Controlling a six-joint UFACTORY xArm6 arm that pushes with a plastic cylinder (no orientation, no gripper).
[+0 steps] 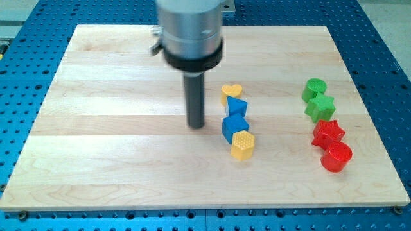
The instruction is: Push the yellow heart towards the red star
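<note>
The yellow heart (231, 92) lies on the wooden board (115, 154) just above centre. The red star (328, 133) lies at the view's right, well apart from the heart. My tip (196, 125) rests on the board to the left of and a little below the heart, with a gap between them. Below the heart sit two blue blocks (236, 106) (234, 126) and a yellow hexagon (243, 145), packed in a column.
A green cylinder (314, 88) and a green star (320, 107) lie above the red star. A red cylinder (336, 156) lies just below it. The arm's grey body (190, 29) hangs over the board's top middle. A blue perforated table surrounds the board.
</note>
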